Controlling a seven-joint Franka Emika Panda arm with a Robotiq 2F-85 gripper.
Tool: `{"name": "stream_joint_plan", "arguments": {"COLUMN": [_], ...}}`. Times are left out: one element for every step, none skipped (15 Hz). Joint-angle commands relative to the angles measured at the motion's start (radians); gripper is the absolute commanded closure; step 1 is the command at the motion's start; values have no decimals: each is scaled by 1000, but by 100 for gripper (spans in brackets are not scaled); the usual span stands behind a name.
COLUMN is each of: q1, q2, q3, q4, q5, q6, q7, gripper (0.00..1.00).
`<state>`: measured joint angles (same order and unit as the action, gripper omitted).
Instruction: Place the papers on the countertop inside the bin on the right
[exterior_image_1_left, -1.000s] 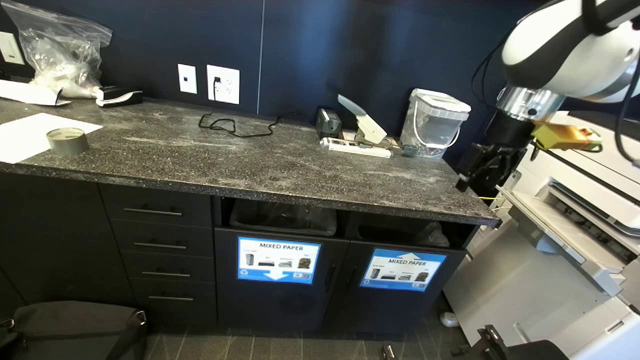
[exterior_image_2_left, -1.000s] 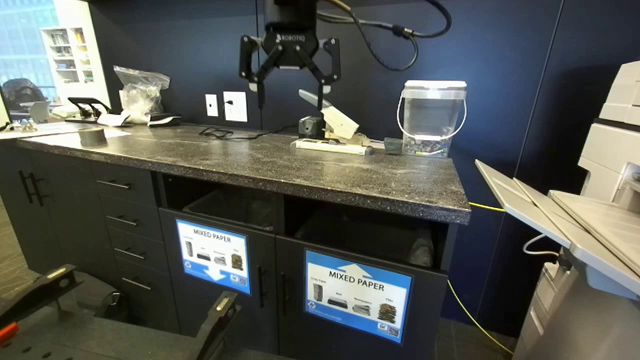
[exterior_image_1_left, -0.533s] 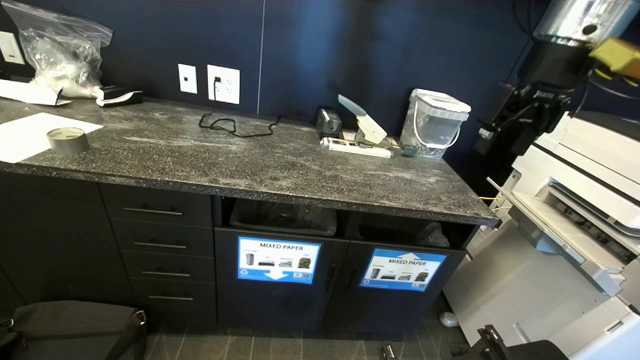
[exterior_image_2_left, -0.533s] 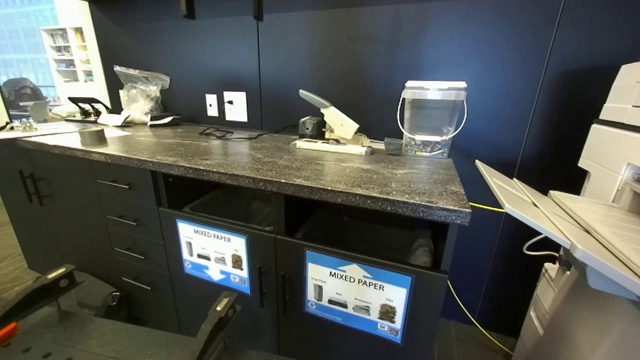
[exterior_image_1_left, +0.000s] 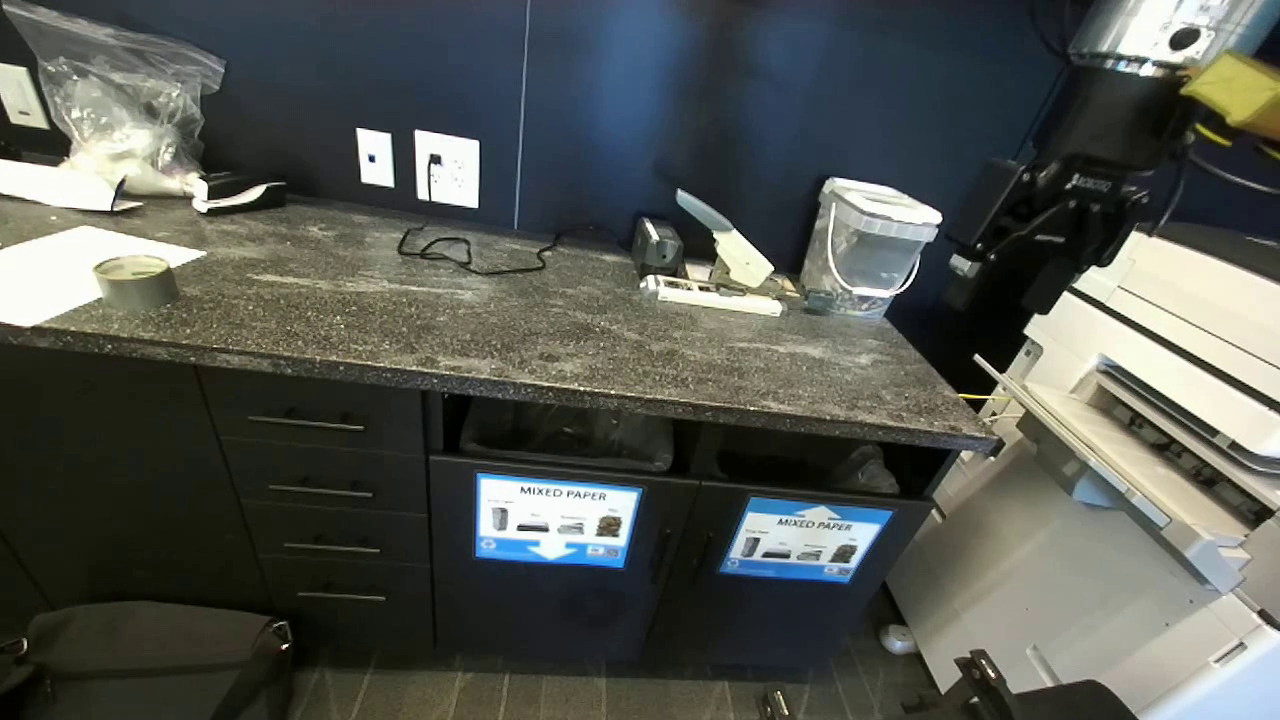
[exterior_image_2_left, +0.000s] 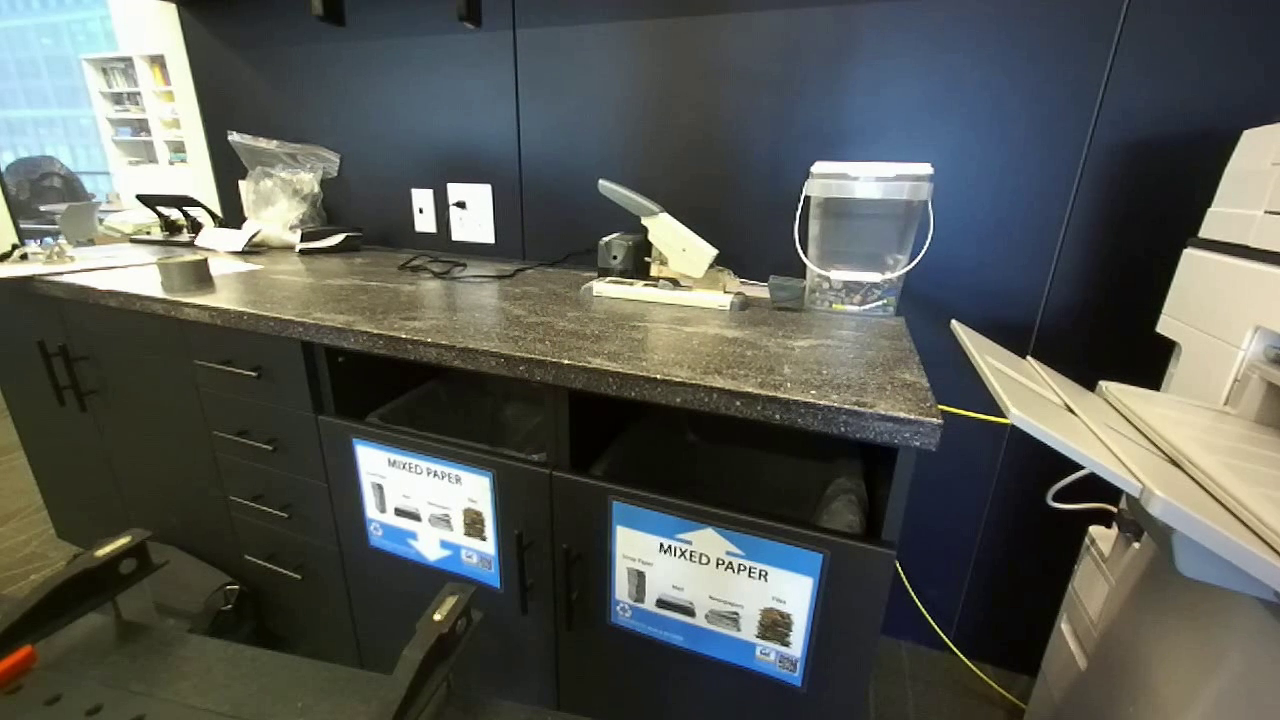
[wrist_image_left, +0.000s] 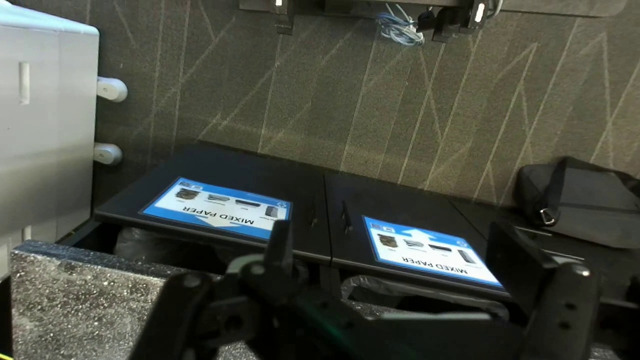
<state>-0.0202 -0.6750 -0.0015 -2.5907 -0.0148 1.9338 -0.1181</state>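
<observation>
My gripper (exterior_image_1_left: 1005, 285) hangs high, beyond the countertop's end and over the printer side in an exterior view. Only its fingertips (exterior_image_2_left: 328, 10) reach into the top of an exterior view. In the wrist view the jaws stand wide apart with nothing between them. The dark speckled countertop (exterior_image_1_left: 520, 340) runs along the wall. Under its right end is the bin (exterior_image_2_left: 850, 600), a dark cabinet front with an open slot above a blue-and-white label. The wrist view shows this bin (wrist_image_left: 240, 172) upside down at the left. The papers are on the countertop's left end.
A twin bin (exterior_image_2_left: 450, 620) adjoins on the left. On the counter are a stapler (exterior_image_1_left: 735, 255), a lidded tub (exterior_image_1_left: 870, 245), a tape roll (exterior_image_1_left: 135, 285), a flat white sheet (exterior_image_1_left: 60, 270) and a plastic bag (exterior_image_1_left: 130, 120). The printer (exterior_image_1_left: 1080, 560) stands right of the counter.
My gripper has risen from near the counter's end, up and right in one exterior view; elsewhere it has almost left the top edge. Over the last half second it shifts slightly. It stays open.
</observation>
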Motion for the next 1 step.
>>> {"name": "stream_joint_plan", "arguments": {"q1": [12], "q2": [6], "q3": [-10], "q4": [0], "q5": [-7], "q6": [2], "q7": [9], "gripper": [0]}}
